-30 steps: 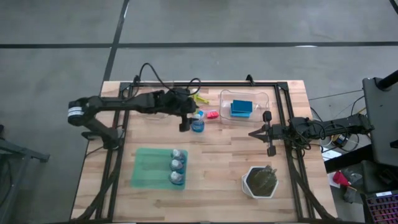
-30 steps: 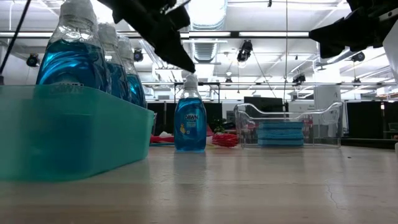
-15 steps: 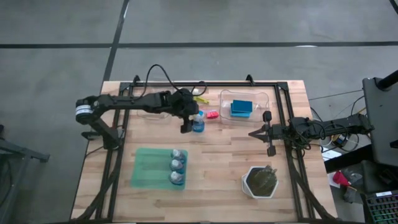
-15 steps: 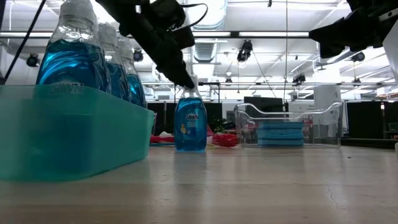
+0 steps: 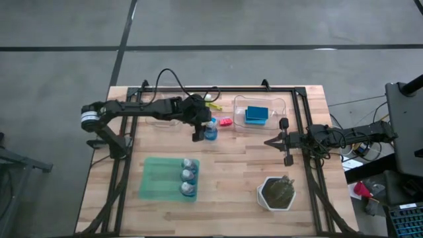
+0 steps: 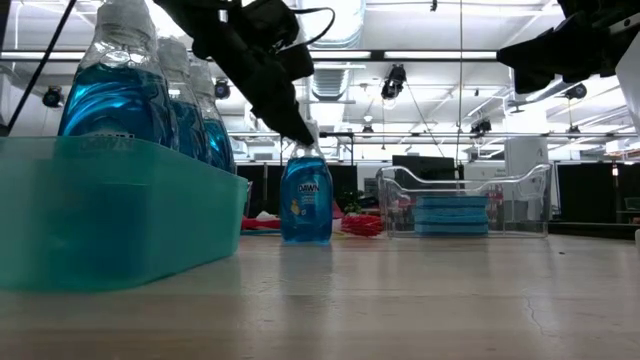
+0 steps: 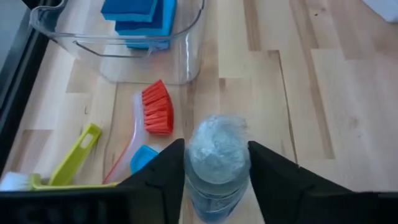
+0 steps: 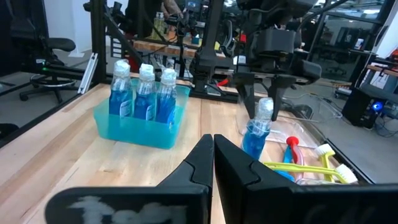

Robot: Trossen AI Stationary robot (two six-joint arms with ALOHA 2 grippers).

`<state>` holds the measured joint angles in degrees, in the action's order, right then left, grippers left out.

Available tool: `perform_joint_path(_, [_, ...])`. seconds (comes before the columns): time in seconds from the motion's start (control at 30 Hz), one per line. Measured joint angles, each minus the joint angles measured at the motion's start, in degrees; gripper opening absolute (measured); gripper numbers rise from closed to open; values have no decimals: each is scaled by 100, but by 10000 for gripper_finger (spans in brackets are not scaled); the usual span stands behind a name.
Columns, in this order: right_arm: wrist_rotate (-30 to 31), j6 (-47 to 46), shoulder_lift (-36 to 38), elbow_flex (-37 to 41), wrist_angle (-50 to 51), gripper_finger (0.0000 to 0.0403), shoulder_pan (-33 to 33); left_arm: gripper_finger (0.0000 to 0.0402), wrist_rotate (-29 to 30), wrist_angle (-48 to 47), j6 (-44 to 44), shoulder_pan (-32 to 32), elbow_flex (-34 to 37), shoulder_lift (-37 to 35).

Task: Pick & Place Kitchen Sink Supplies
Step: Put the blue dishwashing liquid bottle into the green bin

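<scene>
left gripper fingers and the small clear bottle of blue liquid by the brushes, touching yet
Cannot tell. In the left wrist view the left gripper fingers flank the white cap of the small clear bottle of blue liquid, edges meeting it, but neither contact nor gap shows plainly.

You see the table [image 5: 225,165] from straight overhead; the low camera looks level across it. Both wrist cameras, left close and right farther, share the lone bottle [image 7: 216,165] [image 8: 256,127].

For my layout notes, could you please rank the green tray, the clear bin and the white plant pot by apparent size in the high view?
1. Green tray, largest.
2. Clear bin.
3. White plant pot, smallest, though not far behind the bin.
</scene>
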<state>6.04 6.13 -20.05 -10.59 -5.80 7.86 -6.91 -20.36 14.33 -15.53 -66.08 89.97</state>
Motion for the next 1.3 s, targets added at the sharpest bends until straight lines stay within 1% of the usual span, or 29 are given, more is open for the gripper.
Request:
perform_joint_path(0.1, [0,-9,0,0,0,8,-2,128,-6,22,-5,0,0,-8])
perform_joint_path(0.23, [0,-9,0,0,0,8,-2,125,23,-34,-1,0,0,-86])
perform_joint_path(0.33, [0,0,0,0,0,8,-2,126,20,-29,-1,4,0,-277])
perform_joint_path(0.5, [0,-2,0,0,0,8,-2,150,9,-253,-89,28,0,-856])
perform_joint_path(0.57, [0,-8,0,0,0,8,-2,148,-1,-400,-92,43,0,-1156])
perform_joint_path(0.73, [0,-4,-2,0,0,8,-2,127,6,-864,-250,48,0,-1919])
perform_joint_path(0.8, [0,-4,-2,0,0,8,-2,127,8,-1082,-373,64,0,-2205])
perform_joint_path(1.0, [0,-11,-2,0,0,8,-1,143,15,-1805,-655,156,0,-3008])
perform_joint_path(1.17, [0,-11,-2,0,0,8,0,133,269,-2336,-850,164,0,-3595])
perform_joint_path(1.3, [0,-11,-2,0,0,8,-1,131,196,-2760,-1202,190,0,-3925])
